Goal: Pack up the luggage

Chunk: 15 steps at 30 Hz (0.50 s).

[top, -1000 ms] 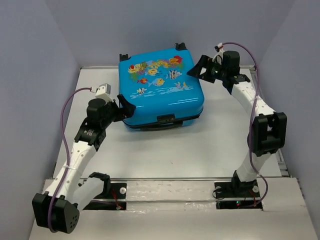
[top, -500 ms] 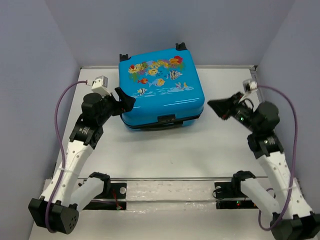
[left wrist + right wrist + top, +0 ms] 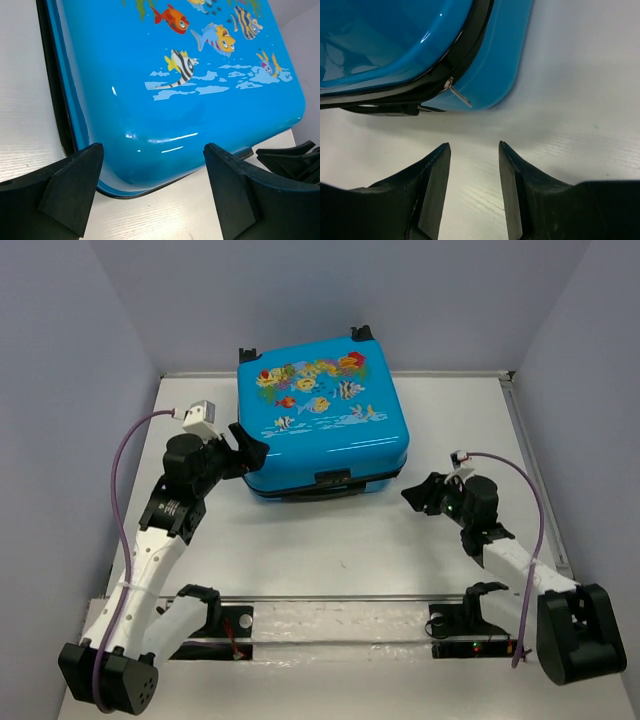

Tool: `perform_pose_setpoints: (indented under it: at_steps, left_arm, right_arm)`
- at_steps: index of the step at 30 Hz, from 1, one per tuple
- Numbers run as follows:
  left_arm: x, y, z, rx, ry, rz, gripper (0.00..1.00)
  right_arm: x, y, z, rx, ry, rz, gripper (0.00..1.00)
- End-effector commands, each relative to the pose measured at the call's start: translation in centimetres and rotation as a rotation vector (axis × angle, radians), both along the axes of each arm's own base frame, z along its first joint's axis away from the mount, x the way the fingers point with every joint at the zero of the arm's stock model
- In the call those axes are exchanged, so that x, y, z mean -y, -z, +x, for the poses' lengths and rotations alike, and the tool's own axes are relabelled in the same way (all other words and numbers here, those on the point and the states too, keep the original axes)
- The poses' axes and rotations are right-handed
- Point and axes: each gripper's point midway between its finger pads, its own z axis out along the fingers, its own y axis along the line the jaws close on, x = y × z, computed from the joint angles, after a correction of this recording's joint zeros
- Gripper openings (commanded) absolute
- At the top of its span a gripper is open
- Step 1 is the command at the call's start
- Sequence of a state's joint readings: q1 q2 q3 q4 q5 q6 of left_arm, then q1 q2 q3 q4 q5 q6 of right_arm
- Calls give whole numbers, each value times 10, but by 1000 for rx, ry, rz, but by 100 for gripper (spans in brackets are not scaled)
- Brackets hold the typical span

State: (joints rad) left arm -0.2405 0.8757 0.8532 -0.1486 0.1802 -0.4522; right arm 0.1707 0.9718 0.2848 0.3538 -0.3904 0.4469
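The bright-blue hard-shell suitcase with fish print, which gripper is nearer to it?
Left. The left gripper is at the suitcase's near-left corner, jaws open; the right gripper sits clear of its near-right corner.

1 luggage [image 3: 322,420] showing seemingly 2 wheels [image 3: 248,354], 2 arms [image 3: 160,530], 1 table [image 3: 330,540].

glossy hard plastic luggage [image 3: 165,100], small metal zipper pull [image 3: 457,92], matt white table [image 3: 330,540]
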Motion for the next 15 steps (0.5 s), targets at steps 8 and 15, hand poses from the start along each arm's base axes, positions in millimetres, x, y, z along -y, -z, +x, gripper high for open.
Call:
perform_pose_setpoints:
  at_steps: [8, 15]
  left_arm:
    - [-13, 15, 0, -7, 1, 28, 94]
    - [-21, 30, 1, -45, 1, 18, 95]
  right_arm:
    - [-26, -36, 56, 295, -146, -20, 51]
    - [-28, -46, 65, 395, -152, -16, 52]
